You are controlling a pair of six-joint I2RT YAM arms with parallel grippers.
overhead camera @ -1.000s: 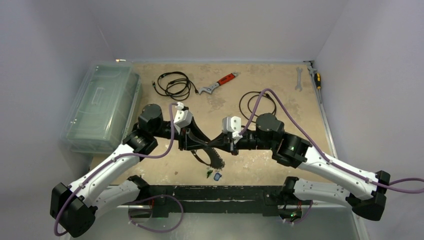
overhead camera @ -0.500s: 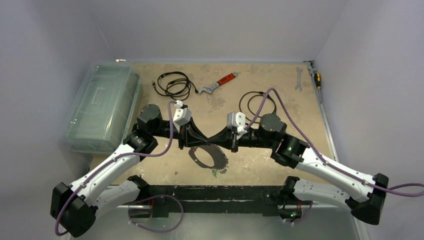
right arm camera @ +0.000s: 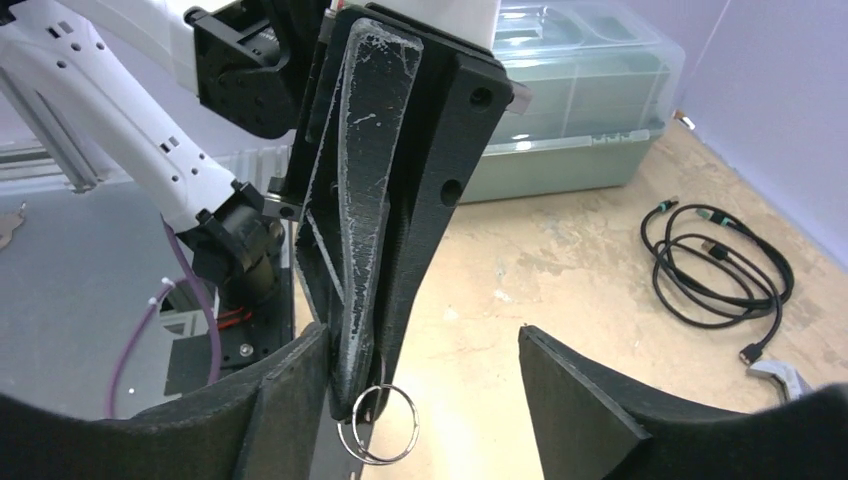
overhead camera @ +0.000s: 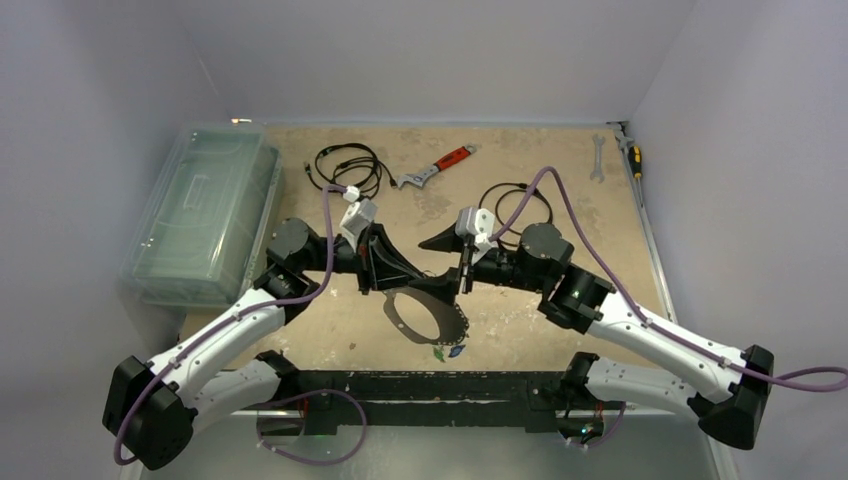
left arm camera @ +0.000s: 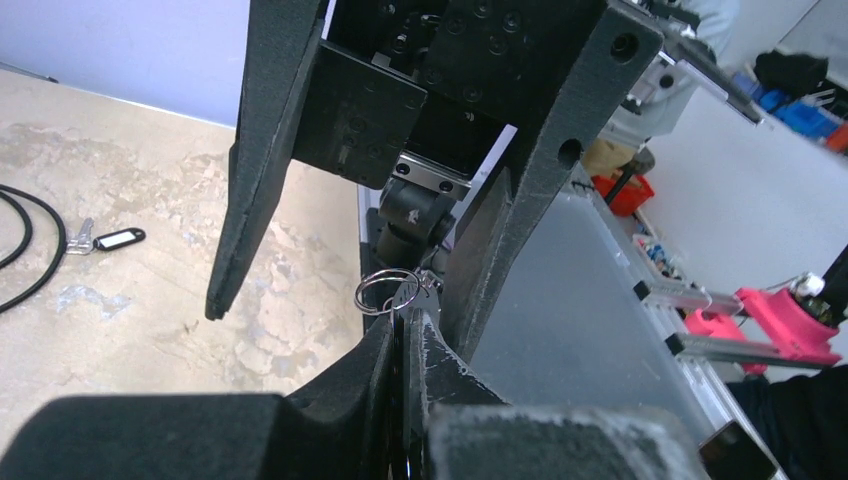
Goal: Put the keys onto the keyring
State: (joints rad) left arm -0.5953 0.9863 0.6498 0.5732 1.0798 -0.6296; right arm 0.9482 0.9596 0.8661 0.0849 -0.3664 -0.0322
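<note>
**A:** What is the overhead view showing?

**B:** Two robot arms are meeting over the middle of the table. The left gripper (overhead camera: 392,288) is clenching tight. The keyring (overhead camera: 460,320), a small thin wire loop, is meeting its tips at the rim, so it is probably gripping the loop. The right gripper (overhead camera: 440,265) is standing spread apart, grasping nothing. The keys (overhead camera: 447,352), green and blue, are sitting right at the big grey hoop's near edge.

**A:** And the left wrist view?

**B:** Its fingers are pressing together, with the small wire loop (left arm camera: 385,293) sitting just past the tips. The big hoop is falling outside this frame.

**A:** The right wrist view?

**B:** Its parted fingers are flanking the left gripper's clamped tips and that same loop.

**A:** How is the keyring going to handle?

**B:** I am judging it light, stiff and slippery. Pinching the rim flat looks safest, and the keys are best taken by their coloured heads.

**A:** What are you struggling to make out?

**B:** Where the keyring opens, whether the big hoop belongs to it, and whether the keys are hanging from it or lying on the table.
</note>
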